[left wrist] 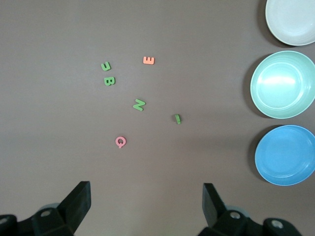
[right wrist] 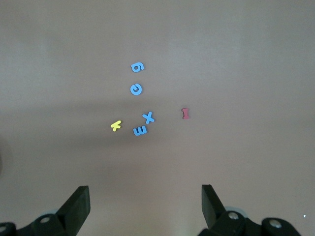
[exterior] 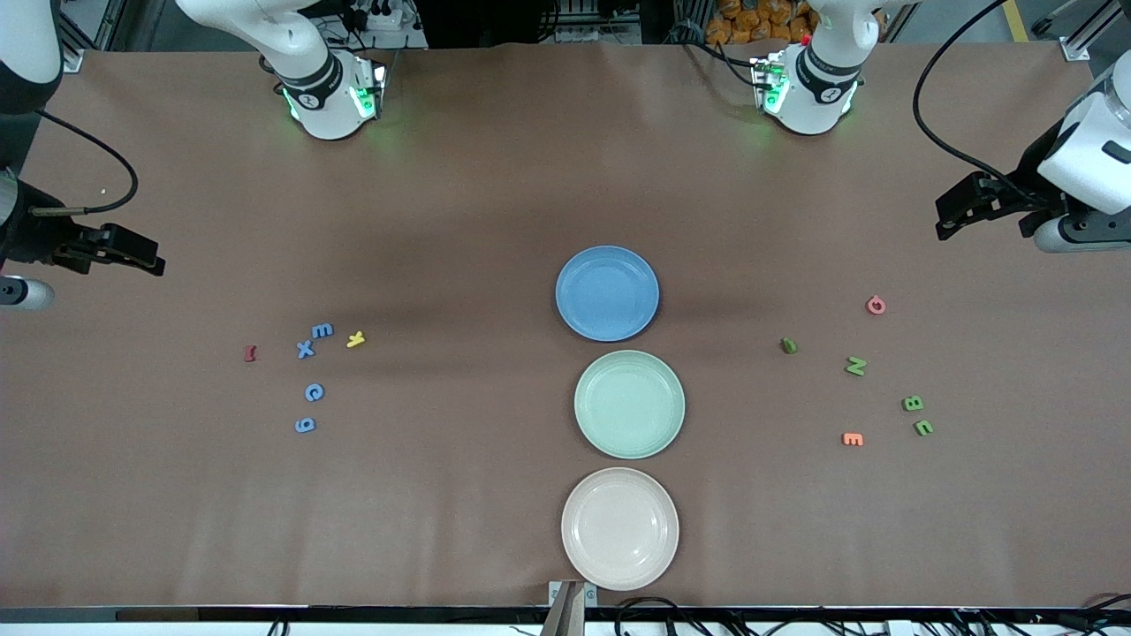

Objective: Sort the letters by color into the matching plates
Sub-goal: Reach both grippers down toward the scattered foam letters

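Three plates line the middle of the table (exterior: 495,194): the blue plate (exterior: 607,292) nearest the robots' edge, the mint green plate (exterior: 629,404) next, a beige-pink plate (exterior: 619,528) by the camera's edge. Four blue letters (exterior: 308,378) (with a yellow letter (exterior: 355,339) and a dark red letter (exterior: 250,353) alongside) lie toward the right arm's end, four green letters (exterior: 875,384) near a pink letter (exterior: 876,305) and an orange letter (exterior: 853,439) toward the left arm's end. The left gripper (exterior: 959,212) and right gripper (exterior: 132,252) wait over the table's ends, jaws spread wide, holding nothing.
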Robot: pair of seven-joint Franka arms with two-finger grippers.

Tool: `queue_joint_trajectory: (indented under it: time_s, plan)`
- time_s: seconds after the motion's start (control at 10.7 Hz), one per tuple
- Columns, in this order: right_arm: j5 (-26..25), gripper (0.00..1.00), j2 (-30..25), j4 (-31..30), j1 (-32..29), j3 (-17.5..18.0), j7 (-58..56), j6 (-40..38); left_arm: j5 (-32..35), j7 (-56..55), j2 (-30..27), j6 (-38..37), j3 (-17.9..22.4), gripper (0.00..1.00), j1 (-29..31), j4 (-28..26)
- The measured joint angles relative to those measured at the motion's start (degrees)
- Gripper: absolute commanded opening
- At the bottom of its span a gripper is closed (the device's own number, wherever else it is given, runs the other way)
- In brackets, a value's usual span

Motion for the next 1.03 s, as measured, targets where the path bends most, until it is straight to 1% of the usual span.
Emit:
queue_joint_trajectory:
  time_s: [0.38, 0.56, 0.75, 0.94, 1.03]
  plan:
    - [-0.01, 1.0, 0.0, 0.27, 0.0, 0.0, 0.0, 0.0, -0.53, 0.0, 0.51, 0.1, -0.03, 1.0, -0.01, -0.02]
    - [-0.01, 1.0, 0.0, 0.21, 0.0, 0.03, 0.3, -0.03, -2.25, 0.0, 1.72, 1.56, -0.05, 1.0, 0.0, -0.25]
    - [0.0, 1.0, 0.15, -1.03, 0.21, 0.28, 2.68, 2.38, -2.52, 1.27, 3.45, 5.46, -0.06, 1.0, 0.02, -2.04]
    - [0.06, 1.0, 0.55, -3.84, 0.99, 0.57, 5.25, 6.21, -2.53, 5.17, 5.53, 10.45, -0.02, 1.0, 0.84, -5.25]
    - [0.09, 1.0, 0.76, -5.55, 1.22, 0.9, 5.85, 8.39, -2.55, 6.14, 6.9, 11.34, -0.01, 1.0, 1.41, -6.13]
